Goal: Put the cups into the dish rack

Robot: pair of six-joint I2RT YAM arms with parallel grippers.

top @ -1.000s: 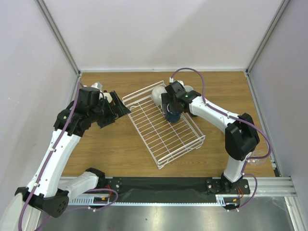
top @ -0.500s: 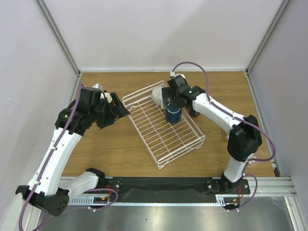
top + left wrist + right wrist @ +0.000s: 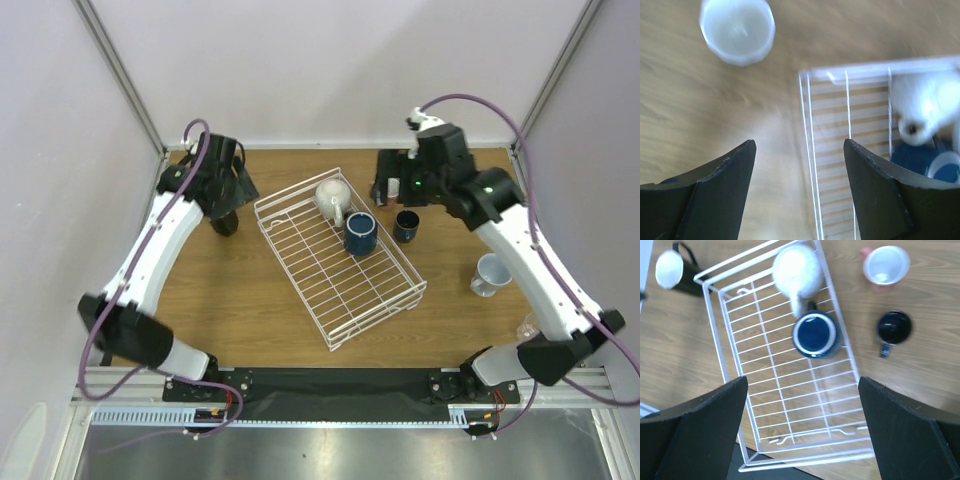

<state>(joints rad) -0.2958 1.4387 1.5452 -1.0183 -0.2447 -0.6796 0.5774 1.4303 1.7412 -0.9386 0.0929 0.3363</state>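
Note:
The white wire dish rack lies slantwise in the middle of the table. In it a cream-white cup and a navy cup stand upside down. Outside it stand a dark cup, a pale grey-blue cup and a black cup. My left gripper hangs open over the black cup's white inside, holding nothing. High above the rack my right gripper is open and empty. A pink cup shows beyond the dark cup.
Pale walls and metal posts close in the table at the back and on both sides. The black base rail runs along the near edge. Bare wood lies left of the rack and in front of the pale cup.
My right gripper has let go of the navy cup in the rack and risen up and back. The left arm has swung from beside the rack to the back-left corner.

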